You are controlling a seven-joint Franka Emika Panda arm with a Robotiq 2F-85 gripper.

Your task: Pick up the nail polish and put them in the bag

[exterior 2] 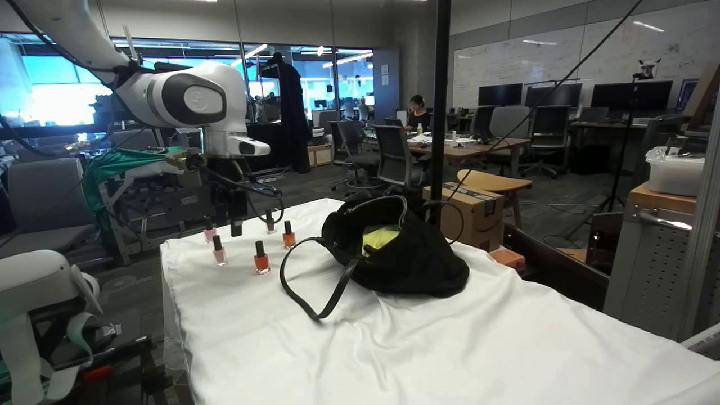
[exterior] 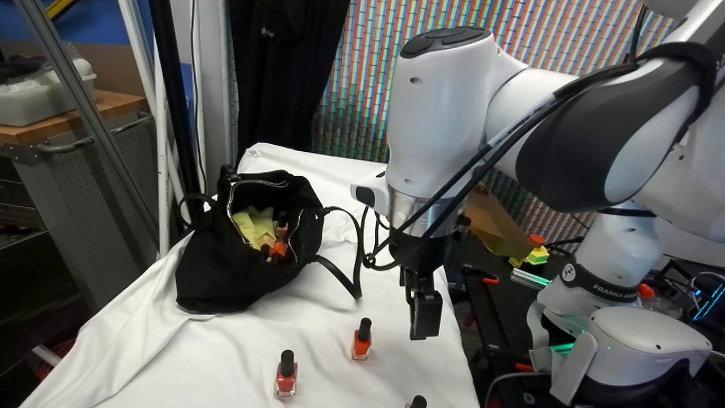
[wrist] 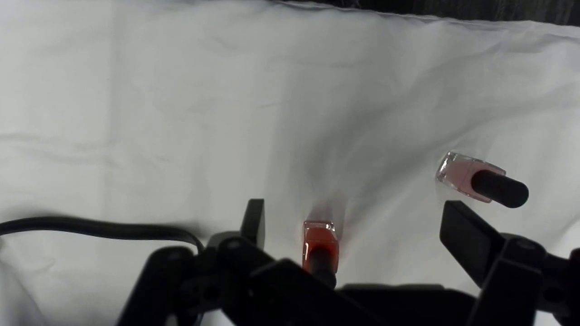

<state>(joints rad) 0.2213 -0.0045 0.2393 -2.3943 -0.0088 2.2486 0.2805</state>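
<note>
The gripper (wrist: 354, 217) was found with its jaws spread wide and nothing held, pointing down over the white cloth (exterior: 226, 351). Five nail polish bottles (exterior 2: 262, 262) stand on that cloth in an exterior view, upright, dark caps uppermost, long axes vertical. In the wrist view a red bottle (wrist: 317, 237) shows between the fingers (wrist: 466, 233), nearer the one at picture left, its cap toward the lower border; a pink bottle (wrist: 460, 174) shows just past the opposite fingertip, cap toward picture right (both are seen steeply from above). The black bag (exterior: 226, 277) rests on the same cloth, mouth gaping, a yellow item (exterior: 249, 222) and further bottles (exterior: 278, 249) inside. Its handle (exterior 2: 339, 288) loops out near the standing bottles. In the wrist view, bare cloth runs from the fingertip at picture left to the cloth edge (wrist: 408, 16). Not fully verifiable: one bottle (exterior: 418, 402) is cut off at the lower border of an exterior view, the red bottle's cap merges with the gripper's dark linkage, and the count inside the bag is unclear.
</note>
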